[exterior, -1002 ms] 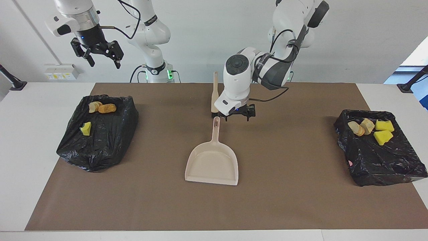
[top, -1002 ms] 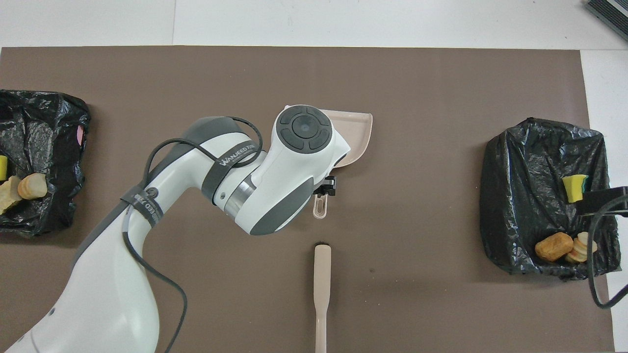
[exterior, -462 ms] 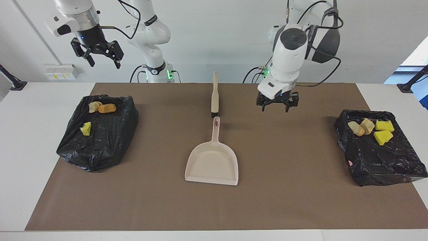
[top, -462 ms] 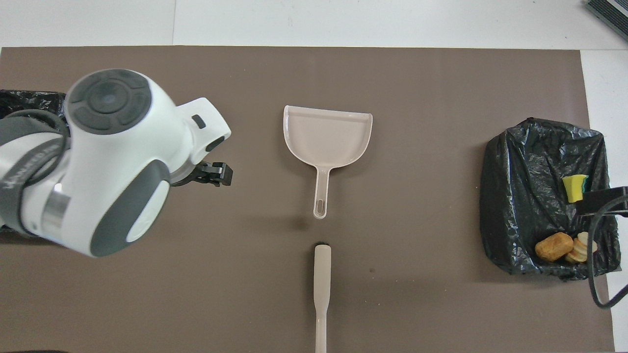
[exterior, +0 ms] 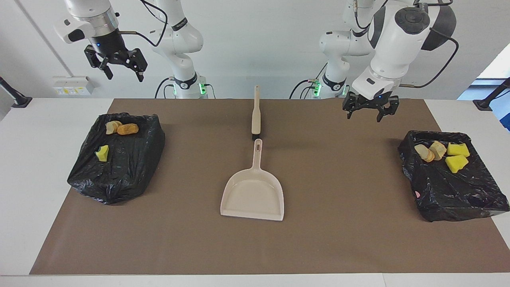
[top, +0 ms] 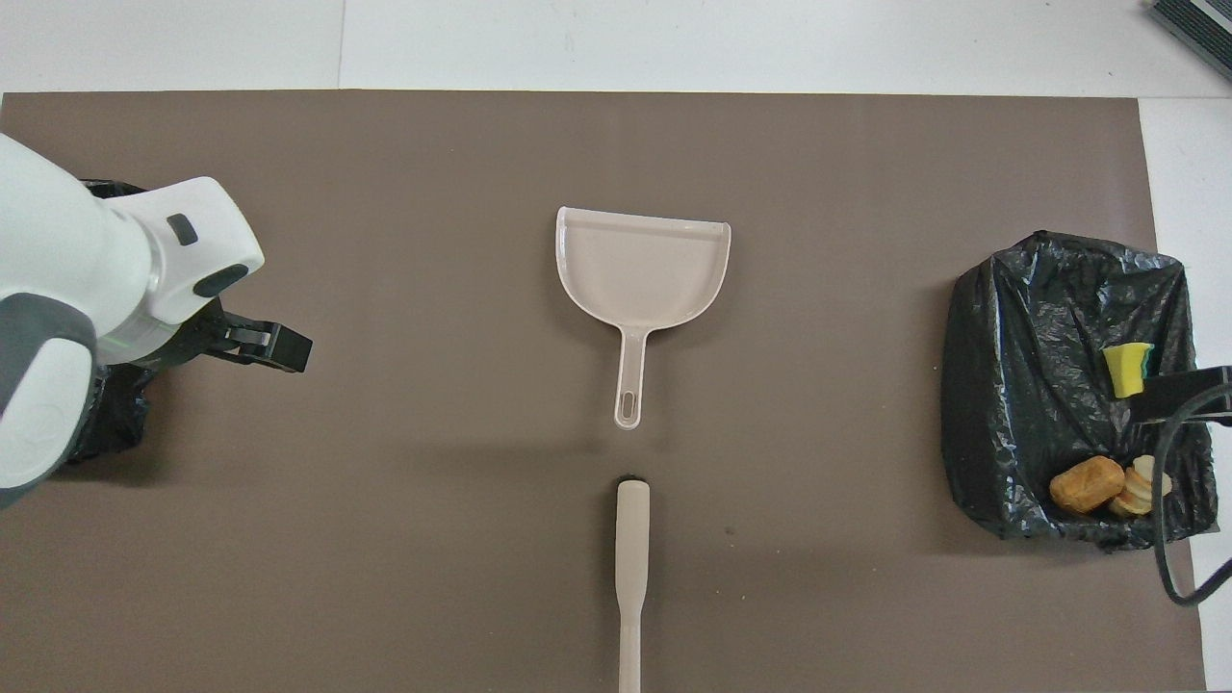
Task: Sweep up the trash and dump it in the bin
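Beige plastic dustpan point(exterior: 252, 197): released, empty on brown mat; left gripper point(exterior: 371, 108) withdrawn, claw wide, right gripper point(exterior: 116, 63) likewise; task apparently finished.

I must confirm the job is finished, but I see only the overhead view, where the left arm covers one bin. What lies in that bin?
Observer: That bin holds four pieces: two yellow chunks and two tan lumps.
Operator: Does the left hand carry anything?
Observer: No, the left hand hangs open and empty above the mat beside that bin.
Operator: And the right hand?
Observer: The right hand is open, raised high above the other bin.
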Robot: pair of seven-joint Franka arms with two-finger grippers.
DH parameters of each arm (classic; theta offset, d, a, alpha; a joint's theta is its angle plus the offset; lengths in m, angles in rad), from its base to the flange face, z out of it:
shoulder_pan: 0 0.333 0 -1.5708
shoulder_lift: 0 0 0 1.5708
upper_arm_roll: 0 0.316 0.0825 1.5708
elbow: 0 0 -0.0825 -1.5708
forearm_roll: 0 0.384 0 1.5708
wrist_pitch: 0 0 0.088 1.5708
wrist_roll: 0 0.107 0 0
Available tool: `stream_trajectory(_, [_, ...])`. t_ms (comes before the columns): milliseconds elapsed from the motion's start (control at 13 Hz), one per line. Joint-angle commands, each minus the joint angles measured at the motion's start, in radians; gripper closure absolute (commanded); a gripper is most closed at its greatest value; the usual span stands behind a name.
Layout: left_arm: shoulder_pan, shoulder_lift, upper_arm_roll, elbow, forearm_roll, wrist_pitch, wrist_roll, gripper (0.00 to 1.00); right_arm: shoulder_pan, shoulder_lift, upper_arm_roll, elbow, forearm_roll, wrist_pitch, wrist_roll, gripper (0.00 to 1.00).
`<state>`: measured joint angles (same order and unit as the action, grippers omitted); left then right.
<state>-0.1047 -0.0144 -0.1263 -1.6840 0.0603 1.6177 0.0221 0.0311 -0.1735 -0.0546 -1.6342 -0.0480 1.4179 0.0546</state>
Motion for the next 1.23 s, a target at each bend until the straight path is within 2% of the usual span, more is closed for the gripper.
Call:
stream_trajectory(0, [0.025,-0.006,0.042,0.072,-0.02,-0.067,0.064,0.0,-0.008,-0.007,0.001,-0.003,0.019,0.006,-0.019,0.0])
stream_trajectory(231, [0.025,-0.006,0.098,0.116,-0.037,-0.104,0.085,0.0,-0.008,-0.007,0.001,-0.003,0.02,0.006,-0.021,0.0])
stream_trajectory(462, [0.023,-0.007,0.149,0.118,-0.077,-0.099,0.117,0.0,-0.008,-0.007,0.001,-0.003,0.019,0.006,-0.019,0.0])
stream_trajectory(1156, [0.026,-0.007,0.155,0.118,-0.076,-0.087,0.116,0.0,-0.008,-0.007,0.001,-0.003,0.02,0.006,-0.019,0.0])
